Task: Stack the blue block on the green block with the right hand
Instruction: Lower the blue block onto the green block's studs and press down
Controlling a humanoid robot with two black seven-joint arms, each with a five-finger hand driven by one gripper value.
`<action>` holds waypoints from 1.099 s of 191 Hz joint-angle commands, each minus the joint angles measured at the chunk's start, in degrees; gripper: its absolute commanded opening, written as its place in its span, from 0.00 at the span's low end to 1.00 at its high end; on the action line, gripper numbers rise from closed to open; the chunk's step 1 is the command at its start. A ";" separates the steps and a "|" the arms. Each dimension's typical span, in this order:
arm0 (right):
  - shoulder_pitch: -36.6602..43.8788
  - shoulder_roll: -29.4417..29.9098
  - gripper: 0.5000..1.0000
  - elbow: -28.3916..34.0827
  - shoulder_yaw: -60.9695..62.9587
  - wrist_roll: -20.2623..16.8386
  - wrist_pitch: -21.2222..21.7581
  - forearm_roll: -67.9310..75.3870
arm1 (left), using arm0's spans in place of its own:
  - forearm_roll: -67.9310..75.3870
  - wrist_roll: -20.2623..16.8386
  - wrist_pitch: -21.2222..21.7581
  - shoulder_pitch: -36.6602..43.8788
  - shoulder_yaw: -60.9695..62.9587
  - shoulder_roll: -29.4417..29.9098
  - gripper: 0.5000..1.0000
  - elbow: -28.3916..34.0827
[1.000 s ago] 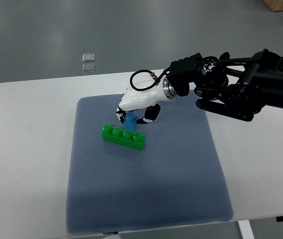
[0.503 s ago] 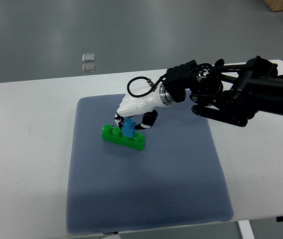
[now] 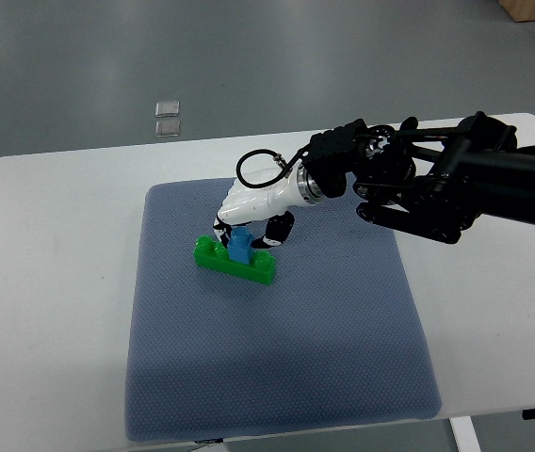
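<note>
A long green block (image 3: 233, 261) lies on the blue-grey mat (image 3: 277, 377), left of its middle. A small blue block (image 3: 240, 246) sits on top of the green block, about at its middle. My right hand (image 3: 245, 218), white with black-banded fingers, reaches in from the right on a black arm (image 3: 456, 184). Its fingers are curled around the blue block from behind and above, pressing it onto the green block. The left arm is not in view.
The mat lies on a white table (image 3: 51, 311). Two small clear squares (image 3: 167, 117) lie on the grey floor beyond the table's far edge. A black cable loop (image 3: 260, 168) arches over my right wrist.
My right hand has moved left and down with the blue block, from behind the green block's right part to on top of its middle. The green block shifted slightly.
</note>
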 commanded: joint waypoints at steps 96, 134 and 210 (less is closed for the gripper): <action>-1.29 1.31 0.21 -2.49 0.58 0.01 -0.87 -0.18 | 0.00 0.00 0.00 -0.01 0.00 0.00 1.00 0.00; -1.81 1.84 0.21 -2.66 0.49 0.01 -0.95 -0.62 | 0.00 0.00 0.00 -0.01 0.00 0.00 1.00 0.00; -2.34 2.01 0.21 -3.54 0.67 0.01 -1.66 -0.79 | 0.00 0.00 0.00 -0.01 0.00 0.00 1.00 0.00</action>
